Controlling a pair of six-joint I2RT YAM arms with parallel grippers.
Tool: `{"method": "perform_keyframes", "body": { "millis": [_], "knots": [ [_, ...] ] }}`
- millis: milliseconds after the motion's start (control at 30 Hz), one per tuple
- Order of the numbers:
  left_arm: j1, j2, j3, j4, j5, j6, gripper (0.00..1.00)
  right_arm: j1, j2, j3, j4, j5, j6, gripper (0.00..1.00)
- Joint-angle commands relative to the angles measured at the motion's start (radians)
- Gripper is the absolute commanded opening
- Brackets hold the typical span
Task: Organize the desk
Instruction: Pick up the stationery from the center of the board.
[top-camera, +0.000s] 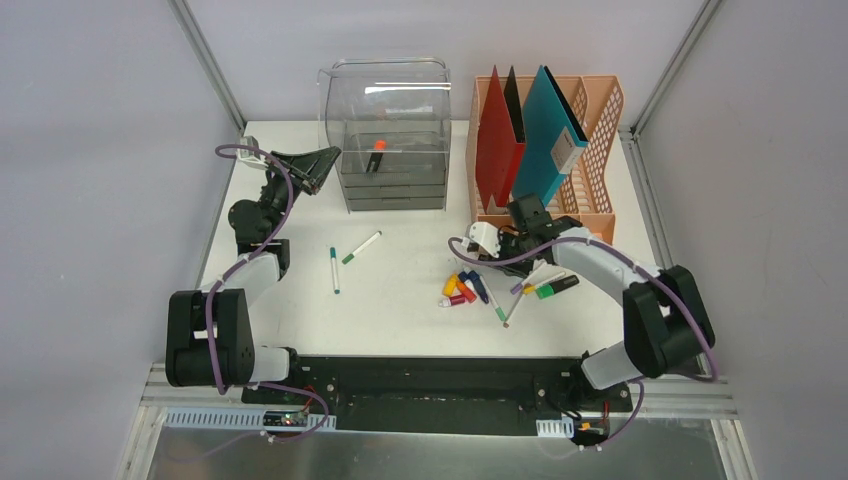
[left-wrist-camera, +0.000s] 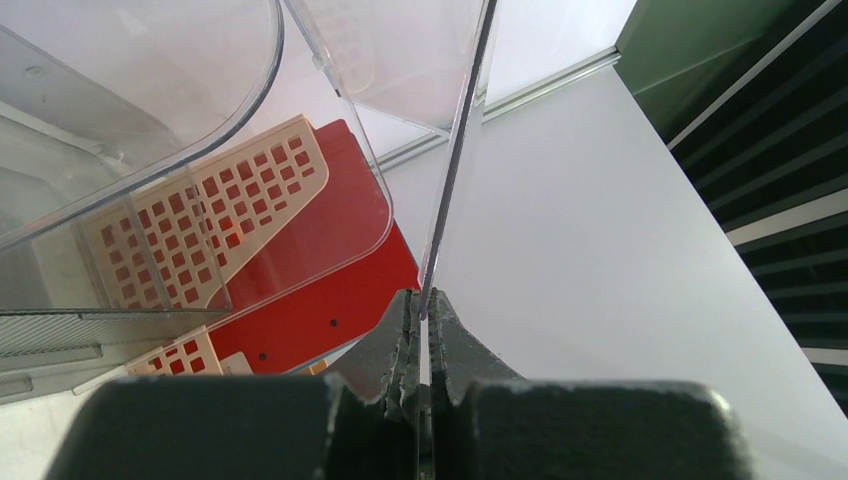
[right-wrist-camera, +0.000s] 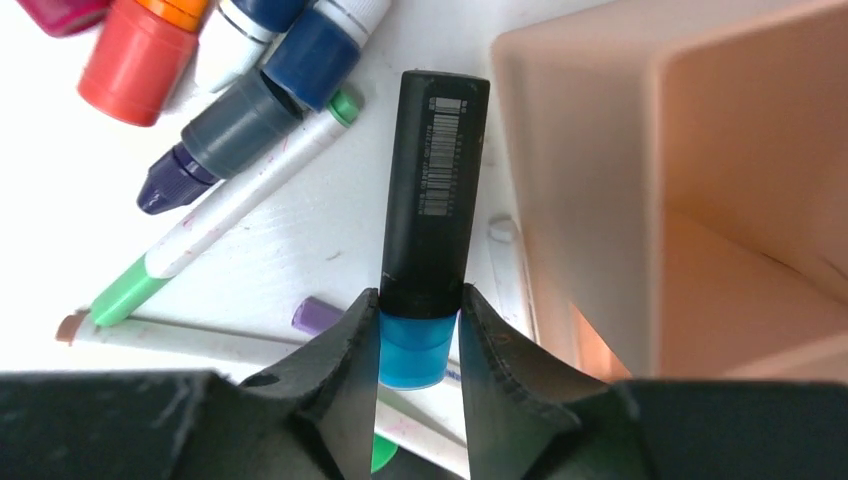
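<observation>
In my right tool (right-wrist-camera: 420, 300), beside the rack (right-wrist-camera: 720, 180), a black marker (right-wrist-camera: 432, 180) sits clamped; my left tool (left-wrist-camera: 422, 300) pinches the clear box (left-wrist-camera: 455, 180). Next, probably: lift and stow the marker.

Plain grey walls closed in the scene: one filled the left of the top view (top-camera: 90, 150), one the right (top-camera: 770, 130), and a paler back wall (top-camera: 440, 30) ran across the top. Slanted aluminium posts marked the upper-left (top-camera: 210, 65) and upper-right (top-camera: 675, 65) corners. The white desk (top-camera: 400, 300) sat at the centre. A brushed metal ledge (top-camera: 430, 455) spanned the bottom edge, faintly shiny under soft, even light.
</observation>
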Motion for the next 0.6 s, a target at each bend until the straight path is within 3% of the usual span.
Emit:
{"method": "perform_keyframes", "body": {
  "millis": [0, 267, 567],
  "knots": [
    [0.005, 0.000, 0.038, 0.096, -0.017, -0.020, 0.00, 0.003, -0.132, 0.048, -0.036, -0.008, 0.079, 0.00],
    [0.005, 0.000, 0.041, 0.083, -0.020, -0.038, 0.00, 0.035, -0.226, 0.142, -0.159, -0.065, 0.105, 0.00],
    [0.005, -0.042, 0.064, -0.025, -0.039, -0.039, 0.00, 0.297, -0.114, 0.364, -0.123, 0.187, 0.033, 0.00]
  ]
}}
